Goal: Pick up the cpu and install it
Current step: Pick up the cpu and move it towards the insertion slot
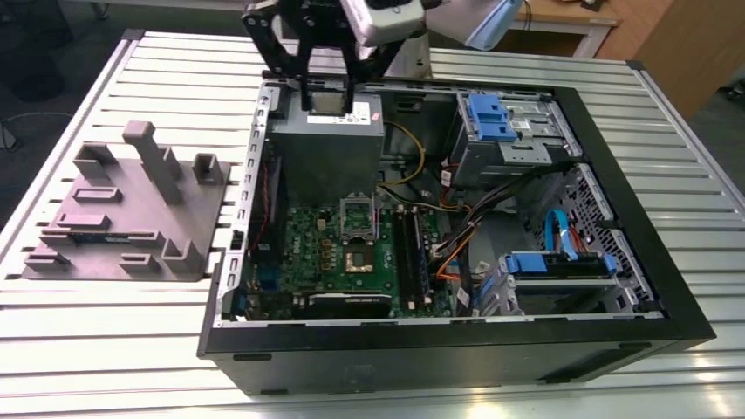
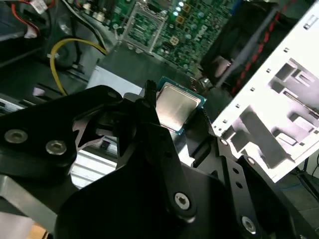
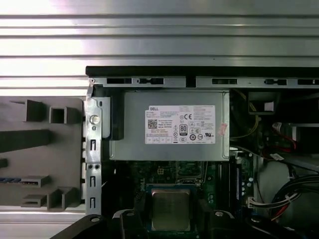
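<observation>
Above the grey power supply [image 3: 172, 124], at the far end of the open computer case [image 1: 466, 353], the cpu [image 2: 175, 107] is held roughly level by the gripper [image 1: 327, 87]. Its fingers are clamped on two opposite edges of the chip, with the metal top facing up. The chip is carried in the air and touches nothing else.

The socket [image 1: 354, 259] lies nearer, on the green circuit board [image 1: 305, 249], and its metal frame appears to be swung open. The chip is judged not yet to be over it. For a good installation, the chip should be kept flat, brought squarely over the socket and matched to its orientation. It should be lowered without sideways rubbing, since the contacts are likely delicate. The yellow cable [image 2: 65, 50] and the wires beside the board should be avoided.

The case is laid on its side on a slatted metal table [image 1: 713, 227]. A grey moulded fixture [image 1: 117, 218] is set at the exterior view's left. Wooden furniture [image 1: 686, 44] is seen at the far right.
</observation>
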You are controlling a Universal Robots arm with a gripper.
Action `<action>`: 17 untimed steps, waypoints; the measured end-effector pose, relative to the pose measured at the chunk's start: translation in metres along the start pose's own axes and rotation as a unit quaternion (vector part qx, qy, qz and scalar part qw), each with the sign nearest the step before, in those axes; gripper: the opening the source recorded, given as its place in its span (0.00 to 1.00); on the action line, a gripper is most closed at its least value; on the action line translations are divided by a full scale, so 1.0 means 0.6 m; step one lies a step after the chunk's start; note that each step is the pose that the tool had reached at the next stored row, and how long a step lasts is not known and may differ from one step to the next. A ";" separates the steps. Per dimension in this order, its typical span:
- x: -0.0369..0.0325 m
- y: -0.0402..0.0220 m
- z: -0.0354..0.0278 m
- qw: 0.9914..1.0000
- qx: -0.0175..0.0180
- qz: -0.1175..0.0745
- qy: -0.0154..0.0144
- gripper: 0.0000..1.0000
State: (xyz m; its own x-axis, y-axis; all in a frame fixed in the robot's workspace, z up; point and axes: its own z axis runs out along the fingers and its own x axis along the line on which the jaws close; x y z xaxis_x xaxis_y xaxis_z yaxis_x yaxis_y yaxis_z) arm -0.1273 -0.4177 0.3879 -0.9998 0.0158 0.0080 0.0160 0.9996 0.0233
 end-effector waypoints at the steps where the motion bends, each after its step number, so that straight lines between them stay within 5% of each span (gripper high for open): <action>1: -0.008 0.000 0.001 1.000 0.000 0.000 0.000 0.47; 7: -0.047 0.001 0.003 1.000 0.000 0.000 0.000 0.47; 10: -0.048 -0.003 0.004 1.000 0.000 0.000 0.000 0.47; 17: -0.049 -0.038 0.005 1.000 0.000 0.000 0.000 0.47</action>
State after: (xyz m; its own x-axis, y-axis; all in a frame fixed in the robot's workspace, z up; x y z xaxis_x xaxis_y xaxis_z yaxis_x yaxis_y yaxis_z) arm -0.0982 -0.4408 0.3841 -0.9998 0.0156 0.0080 0.0158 0.9996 0.0234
